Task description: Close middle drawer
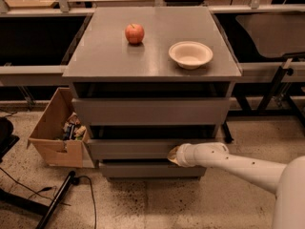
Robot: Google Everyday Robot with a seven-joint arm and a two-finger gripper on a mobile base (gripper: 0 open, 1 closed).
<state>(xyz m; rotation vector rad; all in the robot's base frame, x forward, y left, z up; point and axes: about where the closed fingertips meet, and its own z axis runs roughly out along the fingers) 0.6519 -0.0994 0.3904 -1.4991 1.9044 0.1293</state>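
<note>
A grey metal cabinet (152, 63) stands in the middle of the camera view with three drawers. The middle drawer (133, 148) has a plain flat front and stands slightly out from the cabinet, with a dark gap above it. My gripper (172, 155) is at the end of a white arm reaching in from the lower right. It sits against the right part of the middle drawer's front, at its lower edge. The top drawer (150, 110) and the lowest drawer (143, 170) show above and below it.
A red apple (134, 33) and a white bowl (190, 54) sit on the cabinet top. An open cardboard box (57, 130) with items stands on the floor at the left. Black cables (57, 197) lie at the lower left. Tables and frames stand behind.
</note>
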